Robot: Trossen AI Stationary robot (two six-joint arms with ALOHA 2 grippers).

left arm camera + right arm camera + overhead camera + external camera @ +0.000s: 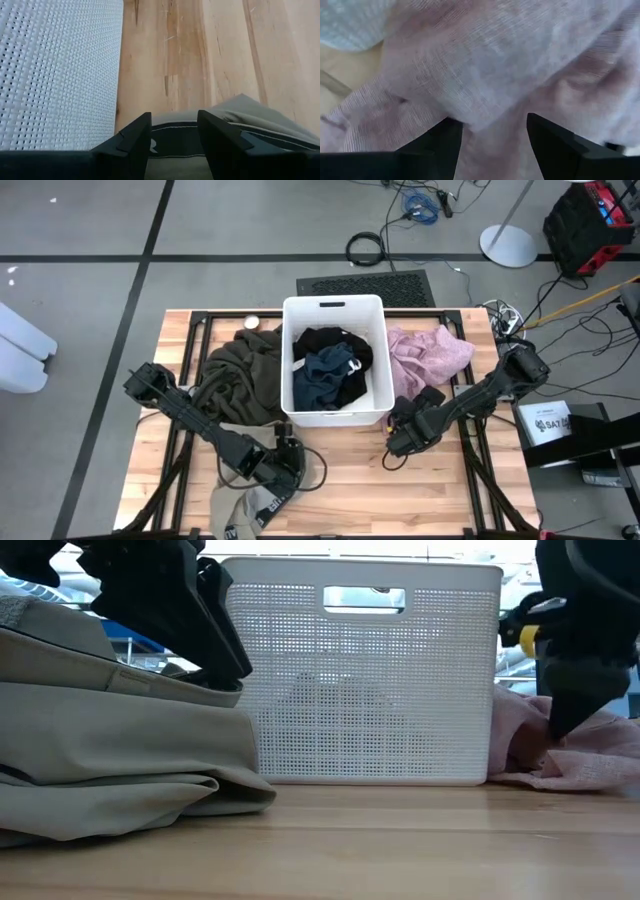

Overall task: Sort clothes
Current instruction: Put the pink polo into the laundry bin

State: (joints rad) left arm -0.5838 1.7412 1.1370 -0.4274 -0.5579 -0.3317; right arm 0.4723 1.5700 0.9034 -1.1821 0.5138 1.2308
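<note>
While 1 bin [334, 310] holds 2 garments [330, 365], 3 lie outside.

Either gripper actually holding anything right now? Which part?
No. Left gripper straddles the beige garment's lettered waistband; right gripper straddles a fold of the pink garment. Neither visibly clamped.

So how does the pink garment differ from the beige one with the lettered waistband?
The pink garment lies crumpled at the white bin's right side; the beige garment lies at the table's front left, apart from the bin. The pink looks thin and gauzy; the beige smoother, with a dark lettered band. Both lie outside the bin, each with an end effector at it.
</note>
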